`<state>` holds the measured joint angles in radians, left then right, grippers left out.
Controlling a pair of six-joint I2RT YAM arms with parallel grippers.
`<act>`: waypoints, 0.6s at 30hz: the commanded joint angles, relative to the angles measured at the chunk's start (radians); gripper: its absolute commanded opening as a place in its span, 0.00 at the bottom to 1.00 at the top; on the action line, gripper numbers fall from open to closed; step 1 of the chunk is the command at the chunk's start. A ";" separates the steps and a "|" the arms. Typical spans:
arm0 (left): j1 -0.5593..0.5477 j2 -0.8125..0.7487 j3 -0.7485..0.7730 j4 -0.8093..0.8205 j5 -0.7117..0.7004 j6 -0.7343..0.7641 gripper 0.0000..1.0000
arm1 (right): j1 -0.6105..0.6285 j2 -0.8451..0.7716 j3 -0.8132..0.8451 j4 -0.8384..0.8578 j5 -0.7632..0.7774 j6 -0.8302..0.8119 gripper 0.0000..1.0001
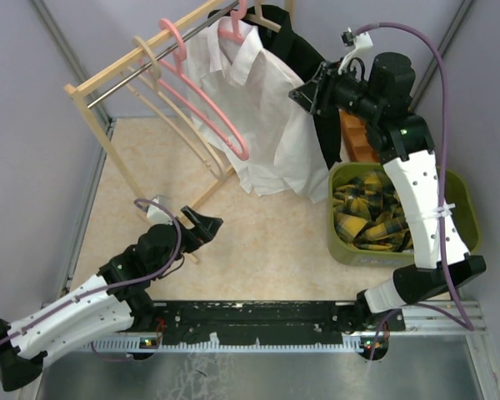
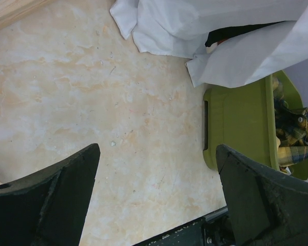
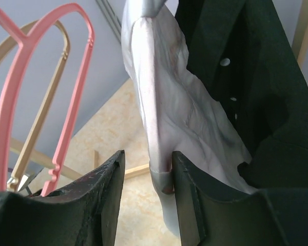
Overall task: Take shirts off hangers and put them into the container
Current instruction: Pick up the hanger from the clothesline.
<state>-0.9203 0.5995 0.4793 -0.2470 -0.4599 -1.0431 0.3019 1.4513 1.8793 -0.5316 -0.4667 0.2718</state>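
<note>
A white shirt [image 1: 267, 125] hangs from a pink hanger [image 1: 233, 25] on the rack, and a black shirt [image 1: 296, 42] hangs behind it. My right gripper [image 1: 304, 93] is raised at the white shirt's right side. In the right wrist view its jaws [image 3: 148, 156] stand part open around a fold of the white shirt [image 3: 164, 102]; the cloth touches the right finger, with a gap on the left. The plaid shirt [image 1: 367, 217] lies in the olive container [image 1: 462, 208]. My left gripper [image 1: 207, 225] hovers low over the table, open and empty [image 2: 156, 148].
An empty pink hanger [image 1: 208, 108] and a beige hanger [image 1: 162, 83] hang on the wooden rack [image 1: 133, 71] at the back left. An orange tray [image 1: 354, 137] sits behind the container. The white shirt's hem [image 2: 220, 31] drapes near the container's corner [image 2: 241, 123].
</note>
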 commanded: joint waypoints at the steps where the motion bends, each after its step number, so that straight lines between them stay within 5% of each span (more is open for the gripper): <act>1: 0.001 0.008 0.008 0.028 0.010 0.003 0.99 | 0.024 0.002 0.027 0.111 -0.026 0.001 0.43; 5: 0.001 0.024 0.017 0.034 0.011 0.017 0.99 | 0.043 0.069 0.104 0.066 0.013 -0.024 0.43; 15: 0.000 0.036 0.020 0.028 0.011 0.016 0.99 | 0.082 0.089 0.104 0.118 0.044 0.021 0.02; 18: 0.001 0.041 0.019 0.038 0.013 0.020 0.99 | 0.087 0.039 0.025 0.222 0.045 0.068 0.00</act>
<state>-0.9203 0.6350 0.4793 -0.2386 -0.4519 -1.0317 0.3775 1.5692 1.9537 -0.4847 -0.4149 0.2710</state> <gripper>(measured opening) 0.995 0.045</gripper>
